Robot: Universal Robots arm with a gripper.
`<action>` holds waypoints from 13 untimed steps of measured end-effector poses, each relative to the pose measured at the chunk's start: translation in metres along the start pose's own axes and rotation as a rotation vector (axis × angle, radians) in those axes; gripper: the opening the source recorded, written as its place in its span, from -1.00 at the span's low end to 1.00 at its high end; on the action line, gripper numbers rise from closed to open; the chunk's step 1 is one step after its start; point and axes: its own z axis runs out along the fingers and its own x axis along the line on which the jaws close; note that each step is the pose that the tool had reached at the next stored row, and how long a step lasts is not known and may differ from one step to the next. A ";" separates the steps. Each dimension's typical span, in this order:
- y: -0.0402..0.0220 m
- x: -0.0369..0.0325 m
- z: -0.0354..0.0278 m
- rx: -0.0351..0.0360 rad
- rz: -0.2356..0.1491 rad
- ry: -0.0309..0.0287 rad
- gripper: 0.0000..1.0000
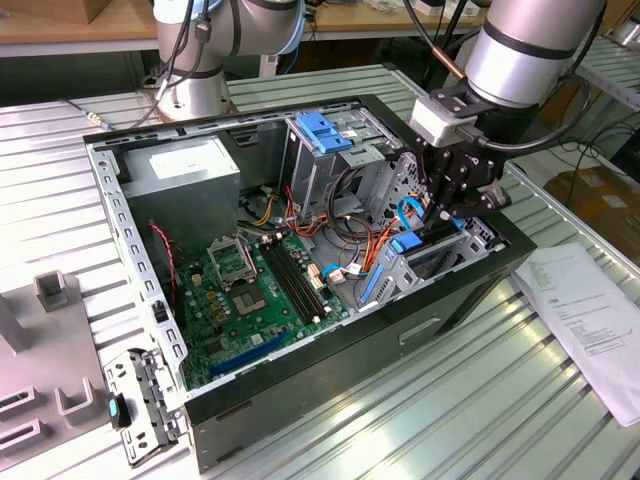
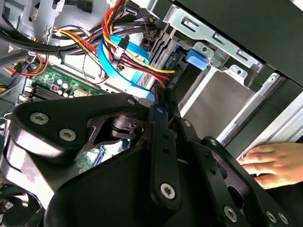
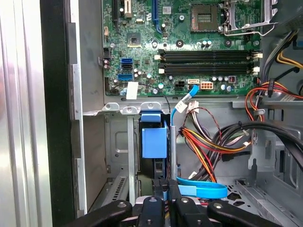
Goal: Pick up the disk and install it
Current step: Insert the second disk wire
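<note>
While the arm reaches down into the open computer case (image 1: 500, 262), the gripper (image 1: 447, 212) hangs low over a narrow slot at the case's front corner. In the first wrist view the two black fingers (image 3: 150, 206) stand close together, with only a thin gap between them, and they seem to pinch the top edge of something thin and dark. It is hard to tell for sure that they are clamped on it.

Just past the fingertips, the disk (image 3: 154, 142) sits on its edge in the slot, with its bright blue rail facing up. It stands that way most likely because the slot is tall and thin, so the disk can only slide in edge first. It looks most of the way in already.

A flat blue cable (image 3: 203, 190) curls right beside the fingers, and a bunch of red, yellow and black wires (image 3: 208, 146) lies a little farther off. They sit near because they have to plug into the disk.

Beyond the slot lies the green board (image 3: 189, 47). In the second wrist view, a person's hand (image 2: 274, 163) rests on the table outside the case, maybe to keep it steady.
</note>
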 end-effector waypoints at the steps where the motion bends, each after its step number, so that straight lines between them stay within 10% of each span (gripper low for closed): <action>1: -0.0001 0.0001 -0.0019 0.0000 0.000 -0.0002 -0.67; 7: -0.0003 0.0033 -0.0030 -0.0003 0.000 -0.0081 -0.67; 10: -0.0004 0.0075 -0.0026 -0.0016 0.003 -0.0543 -0.67; 13: -0.0005 0.0100 -0.0023 -0.0021 0.004 -0.0680 -0.67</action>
